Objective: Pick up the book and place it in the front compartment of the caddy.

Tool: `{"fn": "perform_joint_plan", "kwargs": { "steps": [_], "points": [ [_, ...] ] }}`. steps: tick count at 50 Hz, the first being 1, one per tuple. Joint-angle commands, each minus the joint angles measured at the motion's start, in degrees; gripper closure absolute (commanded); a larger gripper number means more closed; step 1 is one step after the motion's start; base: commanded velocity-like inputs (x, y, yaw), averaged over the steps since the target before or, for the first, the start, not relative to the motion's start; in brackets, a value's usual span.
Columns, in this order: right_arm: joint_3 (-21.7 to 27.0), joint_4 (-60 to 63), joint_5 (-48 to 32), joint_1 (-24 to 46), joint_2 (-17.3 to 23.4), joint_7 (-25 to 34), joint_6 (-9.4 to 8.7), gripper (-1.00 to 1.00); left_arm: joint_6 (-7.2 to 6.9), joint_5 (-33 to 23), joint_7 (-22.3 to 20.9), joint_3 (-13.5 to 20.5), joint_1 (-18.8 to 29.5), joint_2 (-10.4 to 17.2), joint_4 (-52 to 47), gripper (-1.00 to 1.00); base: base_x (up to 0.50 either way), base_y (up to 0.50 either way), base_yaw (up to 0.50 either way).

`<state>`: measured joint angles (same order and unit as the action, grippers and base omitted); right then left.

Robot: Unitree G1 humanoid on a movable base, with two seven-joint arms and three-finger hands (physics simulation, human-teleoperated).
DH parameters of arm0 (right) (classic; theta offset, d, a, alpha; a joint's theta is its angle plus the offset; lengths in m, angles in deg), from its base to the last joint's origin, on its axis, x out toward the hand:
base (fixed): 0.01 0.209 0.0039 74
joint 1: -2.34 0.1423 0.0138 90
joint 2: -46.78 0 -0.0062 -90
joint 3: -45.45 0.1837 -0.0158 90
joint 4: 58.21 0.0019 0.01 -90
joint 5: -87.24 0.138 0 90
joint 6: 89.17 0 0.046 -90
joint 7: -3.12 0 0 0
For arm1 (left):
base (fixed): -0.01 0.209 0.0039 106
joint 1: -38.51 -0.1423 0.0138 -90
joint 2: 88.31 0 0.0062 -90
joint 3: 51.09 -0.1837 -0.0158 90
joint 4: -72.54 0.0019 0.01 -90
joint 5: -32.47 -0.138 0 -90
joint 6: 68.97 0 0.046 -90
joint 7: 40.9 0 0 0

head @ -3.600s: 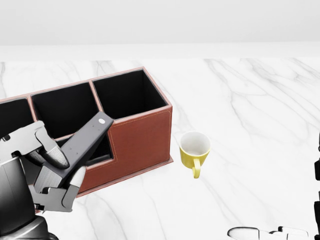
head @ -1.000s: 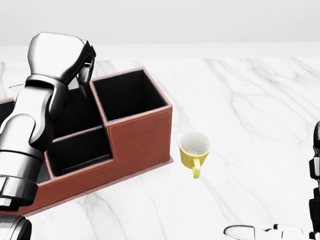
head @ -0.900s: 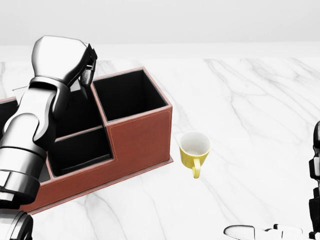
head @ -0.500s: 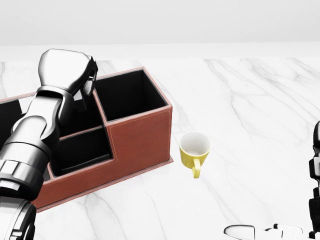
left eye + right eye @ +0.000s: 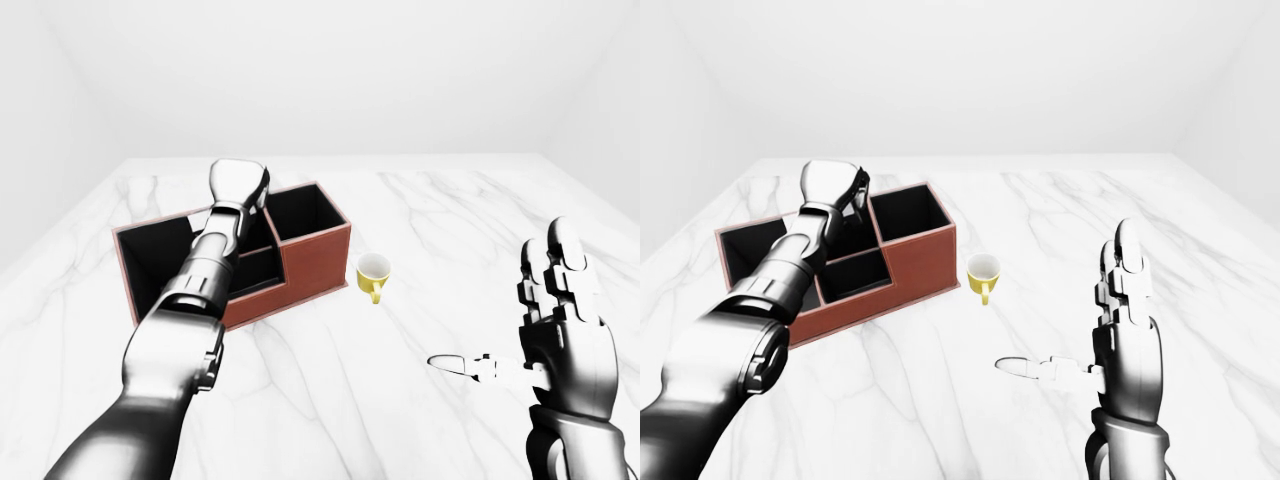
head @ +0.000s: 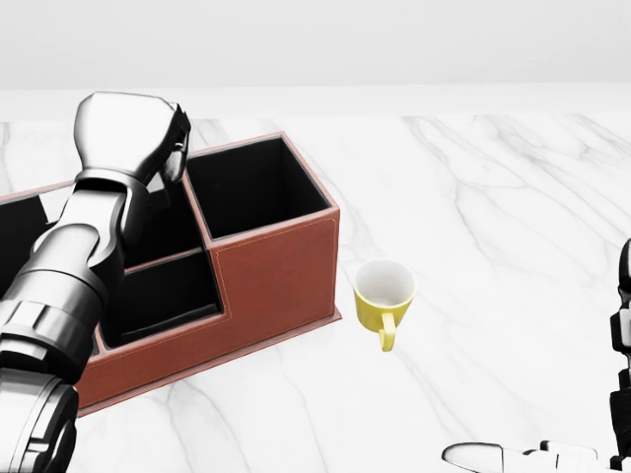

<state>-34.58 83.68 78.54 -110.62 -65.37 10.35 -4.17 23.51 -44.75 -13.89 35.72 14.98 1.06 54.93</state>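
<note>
The brown caddy (image 6: 281,261) with black insides stands at the left of the head view. Its low front compartment (image 6: 163,296) holds a thin dark flat shape on its floor, too dark to tell if it is the book. My left hand (image 6: 163,138) hovers over the caddy's middle compartment with its back to the camera and its fingers bent. I see nothing held in it. My right hand (image 5: 510,315) stands upright at the lower right, far from the caddy. It is open, with its thumb stretched left.
A yellow mug (image 6: 384,291) stands on the white marble table (image 6: 493,197) just right of the caddy. My left forearm (image 6: 69,286) crosses the caddy's left half and hides part of it. White walls close off the top of the eye views.
My left hand no longer holds the dark book it had over the low compartment. Over the last second it has sunk slightly and drifted right. The right hand is still.
</note>
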Motion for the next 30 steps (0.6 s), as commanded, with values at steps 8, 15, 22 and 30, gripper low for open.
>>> {"fn": "perform_joint_plan", "kwargs": {
  "steps": [8,15,22,30],
  "points": [
    [-0.08,-0.01,0.03,-0.14,0.01,-0.09,0.0,-1.0,-1.92,0.23,2.98,-1.58,1.96,-1.2,2.34,1.0,0.0,0.0,0.0],
    [0.11,-0.03,0.14,-0.15,-0.03,-0.01,0.0,-1.0,-2.7,-0.16,2.98,-1.78,1.54,-1.85,3.25,1.0,0.0,0.0,0.0],
    [0.2,-0.03,0.12,-0.15,-0.09,0.06,0.0,-1.0,-4.22,-1.07,2.98,-1.91,0.83,-2.45,4.38,1.0,0.0,0.0,0.0],
    [0.38,-0.07,0.19,-0.12,-0.19,0.13,0.0,-1.0,-5.4,-2.06,2.98,-1.47,0.6,-2.23,4.76,1.0,0.0,0.0,0.0]
  ]
}}
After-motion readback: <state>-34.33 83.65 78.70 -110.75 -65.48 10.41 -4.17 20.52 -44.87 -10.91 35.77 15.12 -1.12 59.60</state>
